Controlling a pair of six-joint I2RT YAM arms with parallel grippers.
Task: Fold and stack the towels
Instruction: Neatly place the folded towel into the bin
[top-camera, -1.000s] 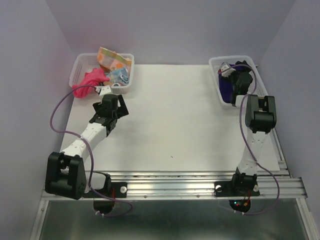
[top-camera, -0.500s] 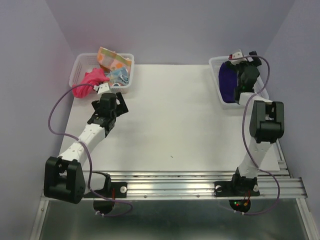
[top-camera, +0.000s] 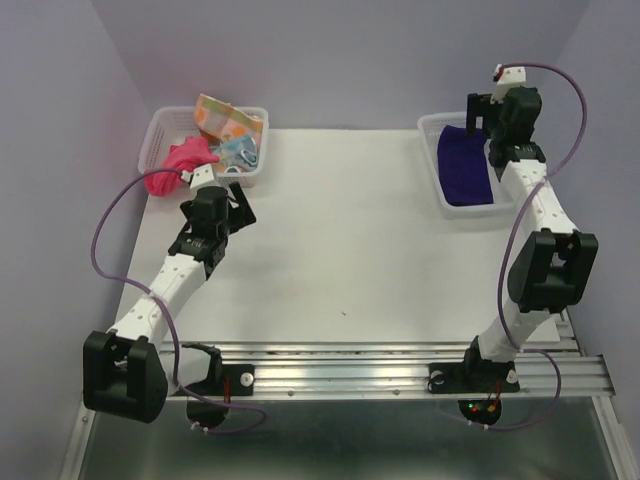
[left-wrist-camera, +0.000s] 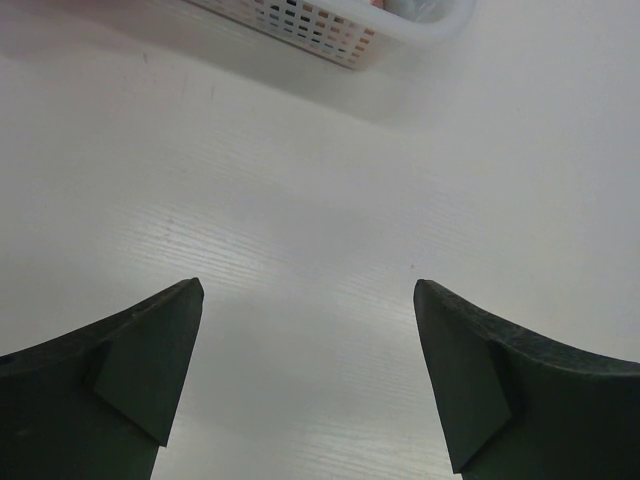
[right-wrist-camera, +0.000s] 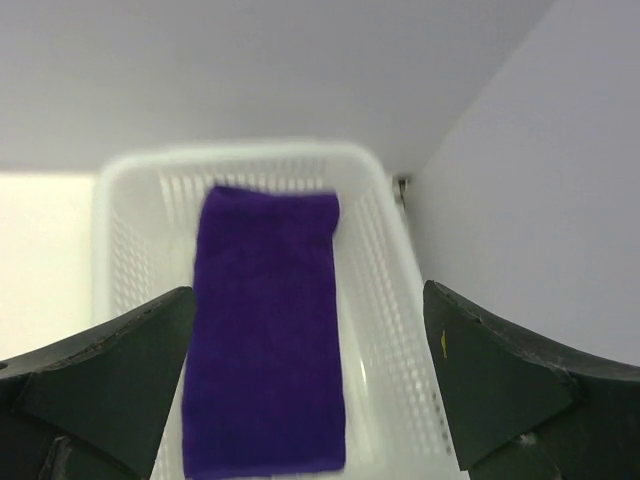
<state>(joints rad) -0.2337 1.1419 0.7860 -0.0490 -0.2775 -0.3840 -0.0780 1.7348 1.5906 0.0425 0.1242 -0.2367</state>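
Observation:
A dark purple towel (top-camera: 463, 168) lies folded flat in the white mesh basket (top-camera: 432, 190) at the back right; in the right wrist view the purple towel (right-wrist-camera: 265, 330) fills the left part of the basket (right-wrist-camera: 385, 330). My right gripper (top-camera: 482, 122) hangs above the basket's far end, open and empty (right-wrist-camera: 306, 290). A bright pink towel (top-camera: 175, 165), an orange-yellow patterned towel (top-camera: 225, 118) and a light-blue patterned towel (top-camera: 240, 152) sit crumpled in the back-left basket (top-camera: 160, 128). My left gripper (top-camera: 238, 200) is well above the table just in front of that basket, open and empty (left-wrist-camera: 308, 285).
The white table (top-camera: 350, 230) stretches between the two baskets. Purple walls close in the back and both sides. The left basket's corner (left-wrist-camera: 330, 25) shows at the top of the left wrist view. A metal rail (top-camera: 400, 365) with both arm bases runs along the near edge.
My right arm has risen out of the right basket and reached back, leaving the purple towel lying flat inside. The left arm has shifted only slightly.

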